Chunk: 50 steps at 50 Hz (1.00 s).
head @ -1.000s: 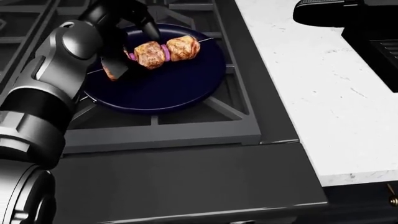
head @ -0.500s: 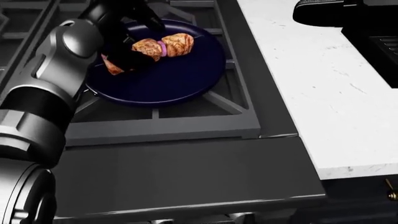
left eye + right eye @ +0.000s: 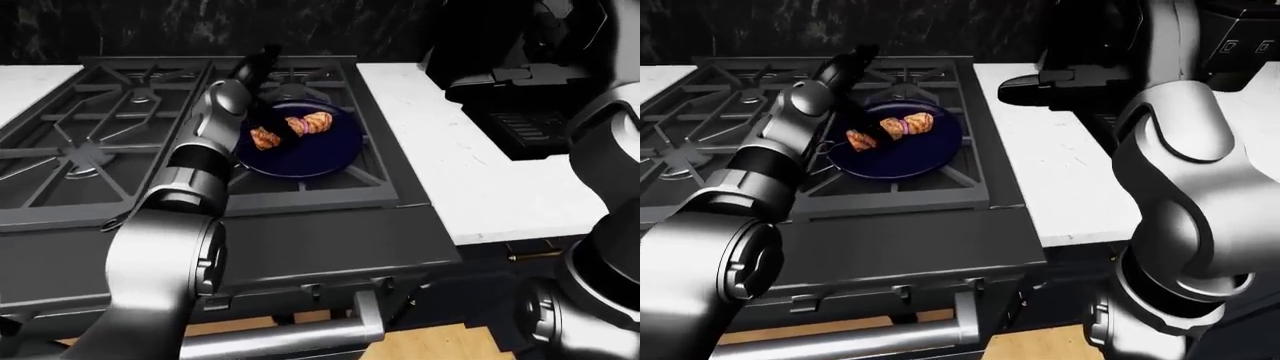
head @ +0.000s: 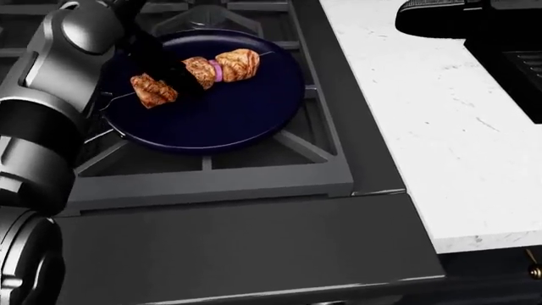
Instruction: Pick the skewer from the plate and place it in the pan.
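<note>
The skewer [image 4: 222, 68], browned meat chunks with a purple onion slice, lies across a dark blue round dish [image 4: 246, 121] on the stove's right burner; whether the dish is a plate or a pan I cannot tell. My left hand [image 4: 182, 82] reaches over it from the upper left of the head view. One black finger [image 4: 161, 60] crosses the skewer between its left chunk and its middle chunk. Whether the fingers close round the stick is hidden. My right arm [image 3: 1185, 150] stands at the right of the right-eye view, its black hand in the picture.
The black gas stove [image 3: 90, 142] with iron grates spreads to the left of the dish. A white counter [image 4: 440, 127] runs along its right side, bearing a black appliance [image 4: 457, 19] at the top right. An oven door handle [image 3: 280, 337] shows below.
The skewer has come down from slightly above the dish onto it. My left arm has drawn back toward the upper left. The view has shifted a little.
</note>
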Tool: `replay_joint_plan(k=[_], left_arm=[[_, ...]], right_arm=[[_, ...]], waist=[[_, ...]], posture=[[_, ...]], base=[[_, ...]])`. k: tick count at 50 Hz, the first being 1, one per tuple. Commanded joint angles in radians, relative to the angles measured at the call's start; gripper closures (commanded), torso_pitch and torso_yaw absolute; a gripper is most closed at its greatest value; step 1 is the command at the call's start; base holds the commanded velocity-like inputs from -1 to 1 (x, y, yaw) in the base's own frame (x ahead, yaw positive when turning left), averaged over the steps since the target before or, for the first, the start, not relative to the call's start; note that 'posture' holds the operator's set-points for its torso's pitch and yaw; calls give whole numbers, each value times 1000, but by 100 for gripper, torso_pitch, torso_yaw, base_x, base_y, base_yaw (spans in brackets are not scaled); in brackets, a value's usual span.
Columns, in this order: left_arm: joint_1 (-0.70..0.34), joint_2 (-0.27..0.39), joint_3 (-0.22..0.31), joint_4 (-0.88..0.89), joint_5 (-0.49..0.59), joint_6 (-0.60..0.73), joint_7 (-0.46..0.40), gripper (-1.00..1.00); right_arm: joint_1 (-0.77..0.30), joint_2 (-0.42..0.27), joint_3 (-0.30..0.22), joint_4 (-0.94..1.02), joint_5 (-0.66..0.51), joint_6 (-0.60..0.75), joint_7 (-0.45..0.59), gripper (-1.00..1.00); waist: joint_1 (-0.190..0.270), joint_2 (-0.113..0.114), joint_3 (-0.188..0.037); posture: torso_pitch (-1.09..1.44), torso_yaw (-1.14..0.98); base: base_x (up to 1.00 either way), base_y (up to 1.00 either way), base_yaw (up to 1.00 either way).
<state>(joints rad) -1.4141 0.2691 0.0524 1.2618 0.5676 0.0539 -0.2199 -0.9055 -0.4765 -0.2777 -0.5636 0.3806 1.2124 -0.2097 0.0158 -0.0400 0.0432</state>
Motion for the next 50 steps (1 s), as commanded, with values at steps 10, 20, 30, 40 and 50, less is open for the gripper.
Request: replay_joint_plan(k=[10, 20, 30, 40, 50], left_arm=[[-6, 22, 8, -296, -76, 110, -67, -100], [183, 21, 45, -857, -167, 418, -135, -100], [320, 11, 67, -1240, -258, 637, -65, -100], [435, 3, 99, -1496, -352, 724, 69, -100], [502, 14, 109, -1570, -444, 683, 198, -100]], right_arm=[[-30, -7, -7, -21, -15, -21, 0, -100], [-37, -3, 13, -30, -35, -3, 5, -100], [-56, 20, 20, -55, -55, 23, 23, -100], [-68, 35, 32, -69, -81, 34, 43, -100], [-83, 36, 57, -87, -128, 27, 68, -100]], waist=[[0, 3, -28], [-6, 13, -19], [-5, 18, -13], [-7, 22, -10], [-6, 27, -9]], posture=[[0, 0], [0, 0], [0, 0], [0, 0], [0, 0]], base=[[0, 0, 0], [0, 0, 0], [0, 0, 0], [0, 0, 0], [0, 0, 0]])
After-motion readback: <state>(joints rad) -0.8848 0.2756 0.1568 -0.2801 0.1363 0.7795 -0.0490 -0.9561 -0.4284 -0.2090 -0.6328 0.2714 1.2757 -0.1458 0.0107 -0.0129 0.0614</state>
